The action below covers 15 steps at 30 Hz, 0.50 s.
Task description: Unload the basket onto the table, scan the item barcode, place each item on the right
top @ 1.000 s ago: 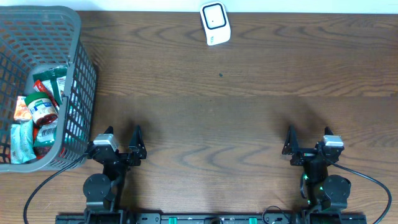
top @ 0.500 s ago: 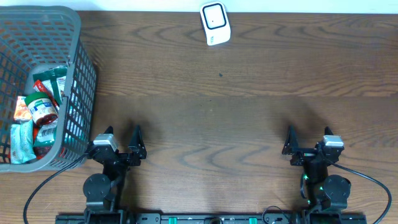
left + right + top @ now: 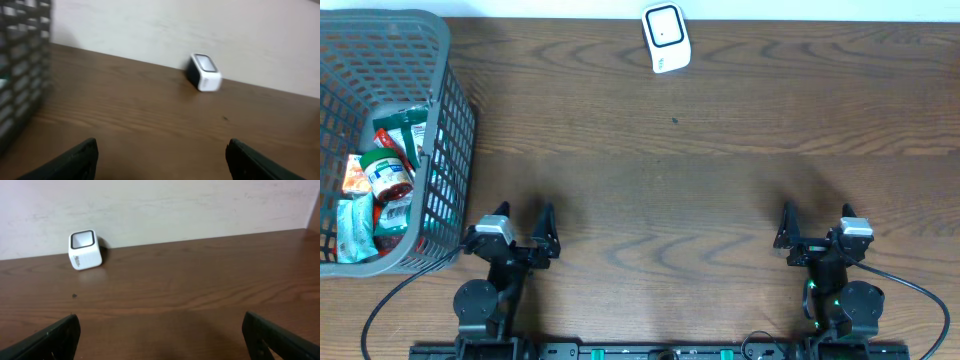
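Note:
The items lie in the grey mesh basket (image 3: 445, 70) at the far left: a round jar with a green lid (image 3: 388, 175), a green packet (image 3: 405, 135) and other packets. The white barcode scanner (image 3: 666, 38) stands at the table's back edge, and also shows in the left wrist view (image 3: 204, 79) and the right wrist view (image 3: 85, 257). My left gripper (image 3: 524, 214) sits near the front edge, just right of the basket, open and empty (image 3: 161, 150). My right gripper (image 3: 816, 215) rests at the front right, open with nothing between its fingers (image 3: 161, 325).
The basket's wall (image 3: 20, 75) fills the left side of the left wrist view. A pale wall (image 3: 200, 205) runs behind the table's back edge. Bare brown wood (image 3: 660, 190) lies between the grippers and the scanner.
My left gripper has shifted slightly to the right, and its wrist view is blurred. The right arm, the basket and the scanner have not moved.

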Motion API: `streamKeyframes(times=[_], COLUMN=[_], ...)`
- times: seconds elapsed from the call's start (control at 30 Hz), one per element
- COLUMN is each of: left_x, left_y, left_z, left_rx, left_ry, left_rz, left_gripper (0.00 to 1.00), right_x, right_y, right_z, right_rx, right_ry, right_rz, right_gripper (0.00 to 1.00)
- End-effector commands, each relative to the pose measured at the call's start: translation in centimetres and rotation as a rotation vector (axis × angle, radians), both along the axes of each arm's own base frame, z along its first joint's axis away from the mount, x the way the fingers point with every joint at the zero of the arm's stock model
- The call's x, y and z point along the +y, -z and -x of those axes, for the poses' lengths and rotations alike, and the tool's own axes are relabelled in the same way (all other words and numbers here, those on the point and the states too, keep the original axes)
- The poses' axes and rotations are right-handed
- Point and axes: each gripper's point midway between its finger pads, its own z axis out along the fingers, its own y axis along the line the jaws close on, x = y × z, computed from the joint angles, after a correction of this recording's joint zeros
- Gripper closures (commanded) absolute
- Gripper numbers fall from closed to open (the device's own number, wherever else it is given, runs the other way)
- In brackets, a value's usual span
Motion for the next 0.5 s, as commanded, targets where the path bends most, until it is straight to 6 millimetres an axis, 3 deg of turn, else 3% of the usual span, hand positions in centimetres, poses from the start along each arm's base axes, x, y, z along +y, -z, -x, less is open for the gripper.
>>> streamKeyframes(times=[0.0,0.17,0.3,0.47], left_x=[-2.5,-3.2,-3.2,-3.2], left_y=[-2.1,-7.8,-13.6,-20.7], left_z=[1.3,3.9,6.0,6.1], left_rx=[0.015,0.053,0.11,0.219], left_ry=[0.148,0.181,0.181,0.178], left_rz=[0.056,0.115,0.12,0.109], left_gripper=[0.18,0.18,0.17,0.18], right_x=[-0.3,-0.4,-0.4,-0.4], right_y=[0.2,0.2,0.2,-0.5], right_z=[0.0,0.0,0.0,0.0], right_rx=[0.008,0.008,0.007,-0.009], right_ry=[0.016,0.022,0.022,0.021], right_rz=[-0.014,-0.013,-0.013,-0.013], right_gripper=[0.01,0.01,0.01,0.01])
